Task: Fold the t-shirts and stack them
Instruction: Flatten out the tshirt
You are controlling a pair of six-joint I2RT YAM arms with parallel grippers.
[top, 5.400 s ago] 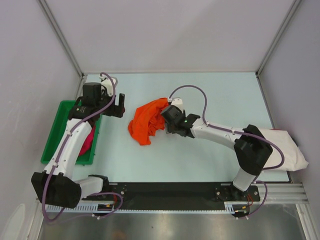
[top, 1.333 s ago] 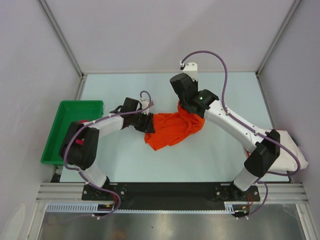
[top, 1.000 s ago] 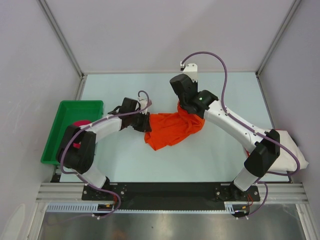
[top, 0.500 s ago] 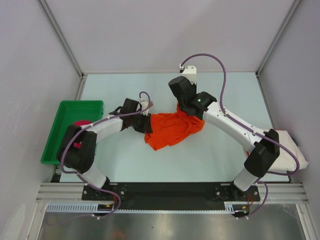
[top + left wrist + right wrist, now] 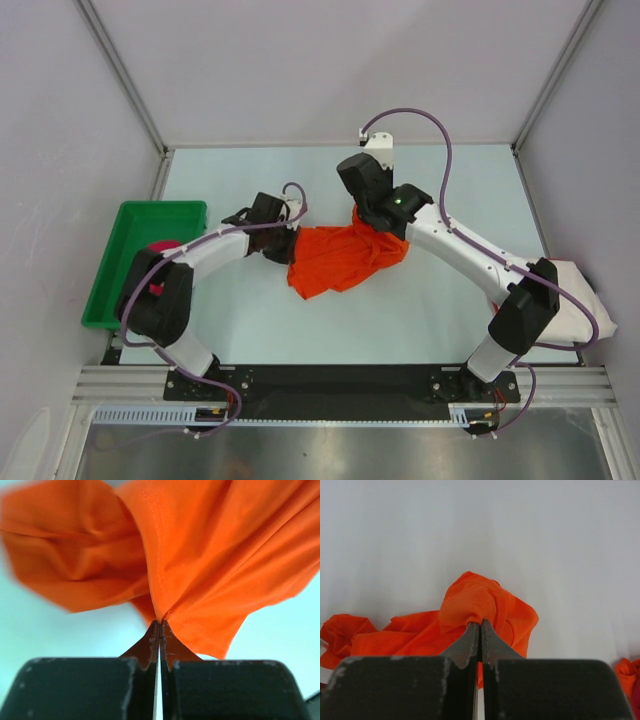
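Jaws of the left gripper [image 5: 160,623], parted just before, had shut on an edge of the crumpled bright orange cloth t-shirt [image 5: 340,262] mid-table, its far bunch kept pinched by the right gripper [image 5: 480,623], so spreading could probably start.

Top view: you cannot see fingertips of left gripper [image 5: 288,246]; own wrist covers them at left edge of bright orange cloth t-shirt [image 5: 345,262]. Same for right gripper [image 5: 372,216] at shirt's far right corner.
Magenta-pink cloth t-shirt [image 5: 160,246] in green plastic tray [image 5: 120,250]: only sliver shows, rest behind left arm's elbow.
Off-white cloth t-shirt [image 5: 585,295]: partly under right arm.
Left wrist view: orange shirt cut by top and right edges, left part blurred.
Right wrist view: orange-and-pink scrap [image 5: 627,675] cut off at right edge; you cannot tell what.
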